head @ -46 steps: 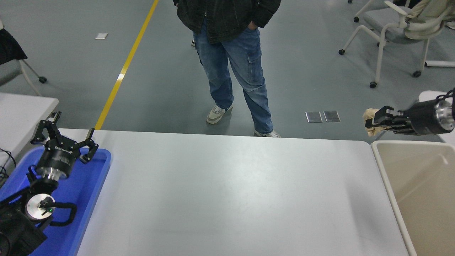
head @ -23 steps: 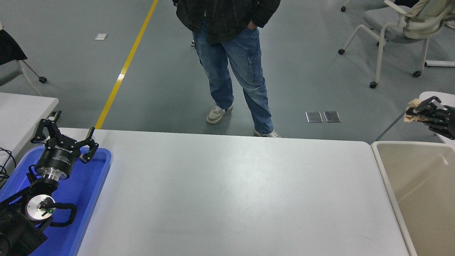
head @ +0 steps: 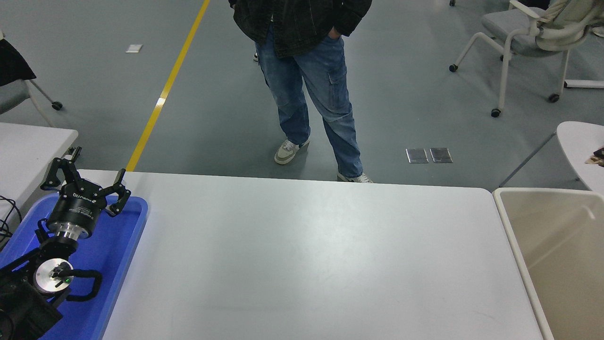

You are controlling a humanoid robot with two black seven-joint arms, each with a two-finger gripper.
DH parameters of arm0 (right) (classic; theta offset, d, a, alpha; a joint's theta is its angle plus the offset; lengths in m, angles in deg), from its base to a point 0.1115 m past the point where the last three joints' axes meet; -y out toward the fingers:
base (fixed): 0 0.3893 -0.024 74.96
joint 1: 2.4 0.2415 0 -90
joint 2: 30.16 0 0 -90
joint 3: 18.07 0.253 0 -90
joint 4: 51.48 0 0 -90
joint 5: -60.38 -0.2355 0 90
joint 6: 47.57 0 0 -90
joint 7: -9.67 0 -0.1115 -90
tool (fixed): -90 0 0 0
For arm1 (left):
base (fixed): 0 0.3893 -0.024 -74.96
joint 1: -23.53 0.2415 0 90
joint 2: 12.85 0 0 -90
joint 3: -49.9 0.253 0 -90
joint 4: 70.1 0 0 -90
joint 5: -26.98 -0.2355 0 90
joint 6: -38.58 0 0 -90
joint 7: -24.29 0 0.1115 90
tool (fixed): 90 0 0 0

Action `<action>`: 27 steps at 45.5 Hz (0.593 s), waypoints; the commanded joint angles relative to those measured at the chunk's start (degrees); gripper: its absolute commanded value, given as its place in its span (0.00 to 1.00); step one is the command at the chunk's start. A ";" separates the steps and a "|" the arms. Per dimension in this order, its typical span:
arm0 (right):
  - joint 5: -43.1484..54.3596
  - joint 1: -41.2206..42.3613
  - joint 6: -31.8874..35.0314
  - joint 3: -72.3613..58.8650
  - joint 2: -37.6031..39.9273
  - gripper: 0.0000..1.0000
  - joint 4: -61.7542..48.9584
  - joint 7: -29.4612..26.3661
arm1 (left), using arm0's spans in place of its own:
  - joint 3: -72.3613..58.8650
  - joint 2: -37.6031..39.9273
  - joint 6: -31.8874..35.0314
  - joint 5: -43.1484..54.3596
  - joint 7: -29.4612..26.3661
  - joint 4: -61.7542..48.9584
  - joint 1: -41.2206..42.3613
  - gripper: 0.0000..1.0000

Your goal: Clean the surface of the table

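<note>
The table surface (head: 306, 255) is a wide white tabletop with nothing lying on its bare part. My left gripper (head: 85, 183) is parked open over a blue tray (head: 127, 236) at the table's left end. Of my right gripper (head: 598, 155) only a dark tip shows at the right edge, over a round white tabletop (head: 573, 141). A scrap of a beige crumpled wad (head: 592, 160) shows against that tip, still held.
A beige bin (head: 514, 245) stands against the table's right end. A person in jeans (head: 306, 85) stands at the far side. A smaller white table (head: 33, 141) is at the left and a wheeled chair (head: 514, 33) at the back right.
My right gripper has carried the beige wad to the right, from beyond the bin's far corner to almost out of the picture. The left arm has not moved.
</note>
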 commanded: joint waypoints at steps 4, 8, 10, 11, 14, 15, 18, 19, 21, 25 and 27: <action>-1.12 -1.12 -8.70 4.51 -0.14 0.00 -0.41 -9.45 | 0.00 0.00 0.00 0.00 0.00 0.00 0.00 1.00; -1.91 -1.21 -10.99 5.30 -0.14 0.00 -0.41 -11.47 | 0.00 0.00 0.00 0.00 0.00 0.00 0.00 1.00; -2.17 -1.56 -11.96 5.48 -0.14 0.00 -0.41 -12.26 | 0.00 0.00 0.00 0.00 0.00 0.00 0.00 1.00; -2.26 -1.73 -12.39 5.48 -0.14 0.00 -0.50 -12.61 | 0.00 0.00 0.00 0.00 0.00 0.00 0.00 1.00; -2.35 -2.26 -13.45 5.48 -0.22 0.00 -1.37 -13.14 | 0.00 0.00 0.00 0.00 0.00 0.00 0.00 1.00; -2.35 -2.35 -13.63 5.48 -0.40 0.00 -1.73 -13.14 | 0.00 0.00 0.00 0.00 0.00 0.00 0.00 1.00; -2.44 -2.70 -13.89 5.65 -0.84 0.00 -2.78 -13.32 | 0.00 0.00 0.00 0.00 0.00 0.00 0.00 1.00; -2.52 -2.87 -14.07 5.74 -0.84 0.00 -3.22 -13.32 | 0.00 0.00 0.00 0.00 0.00 0.00 0.00 1.00; -2.53 -3.31 -14.59 6.27 -0.93 0.00 -3.92 -13.32 | 0.00 0.00 0.00 0.00 0.00 0.00 0.00 1.00; -3.31 -4.54 -15.74 8.11 -1.19 0.00 -4.89 -13.32 | 0.00 0.00 0.00 0.00 0.00 0.00 0.00 1.00; -3.58 -5.16 -16.35 8.90 -1.98 0.00 -5.07 -13.32 | 0.00 0.00 0.00 0.00 0.00 0.00 0.00 1.00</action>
